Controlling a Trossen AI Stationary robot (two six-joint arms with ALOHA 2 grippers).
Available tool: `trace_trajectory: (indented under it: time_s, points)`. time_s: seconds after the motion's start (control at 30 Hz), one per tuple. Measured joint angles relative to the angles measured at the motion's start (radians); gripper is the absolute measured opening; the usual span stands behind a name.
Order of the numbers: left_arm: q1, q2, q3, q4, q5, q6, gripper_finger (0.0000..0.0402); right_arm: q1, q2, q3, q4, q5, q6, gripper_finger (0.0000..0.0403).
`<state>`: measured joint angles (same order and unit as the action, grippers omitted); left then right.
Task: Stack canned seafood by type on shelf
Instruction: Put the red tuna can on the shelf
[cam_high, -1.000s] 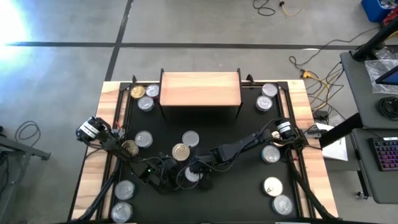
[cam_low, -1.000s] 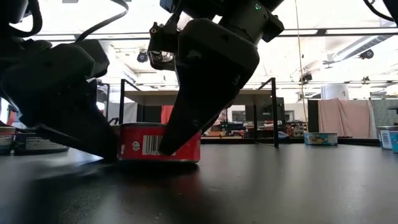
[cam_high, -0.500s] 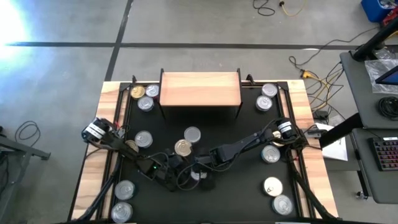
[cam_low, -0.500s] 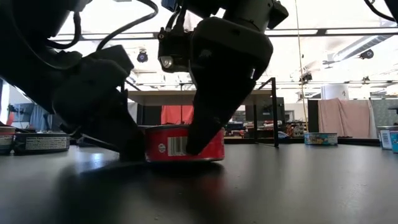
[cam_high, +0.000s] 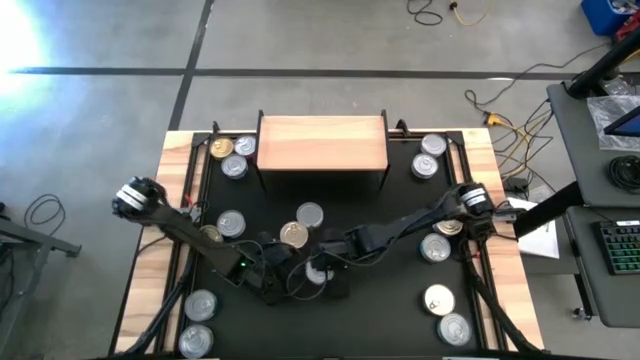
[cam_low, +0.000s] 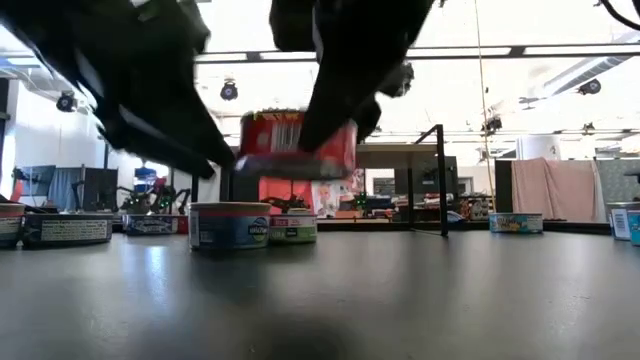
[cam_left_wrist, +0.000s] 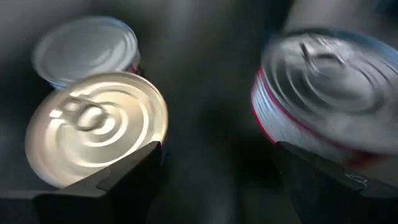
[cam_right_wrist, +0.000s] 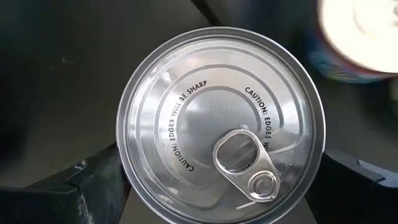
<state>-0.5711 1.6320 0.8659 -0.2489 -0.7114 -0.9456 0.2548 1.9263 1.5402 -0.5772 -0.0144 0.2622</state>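
A wooden bench carries a black mat (cam_high: 400, 300) with flat round tins scattered over it. At the far edge of the mat, in the middle, stands a low light-wood shelf (cam_high: 322, 142) on thin black legs; its top is bare.

The right gripper (cam_right_wrist: 217, 186) hangs over the middle of the mat, toward the near edge. Its two fingers grasp a red-sided tin (cam_low: 298, 146) with a silver pull-tab lid, one finger on each side of it. The low view shows this tin lifted clear of the mat, slightly tilted.

The left gripper (cam_left_wrist: 217, 168) is just beside it, over the same part of the mat. Its fingers are spread apart and hold nothing, though the red-sided tin sits close to one of them.

A gold-lidded tin (cam_high: 293, 235) and a silver-lidded tin (cam_high: 309, 214) rest just beyond the grippers, between them and the shelf. Three tins (cam_high: 232, 154) cluster at the far left corner of the mat, two tins (cam_high: 428, 156) at the far right corner. More tins lie along the left and right edges and at both near corners.
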Motion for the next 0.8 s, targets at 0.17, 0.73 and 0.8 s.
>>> trace_trajectory:
  time_s: [0.17, 0.73, 0.8]
  points:
    - [-0.020, -0.160, -0.003, -0.145, 0.011, 0.042, 0.0300, -0.027, -0.113, 0.000, -0.068, 0.116, 0.055, 0.0374]
    - [-0.020, -0.509, -0.007, -0.287, -0.013, 0.231, 0.0300, -0.376, -0.116, 0.327, -0.568, 0.575, 0.500, 0.0373]
    - [-0.024, -0.530, -0.008, -0.286, -0.008, 0.231, 0.0300, -0.425, -0.082, 0.380, -0.630, 0.570, 0.530, 0.0373]
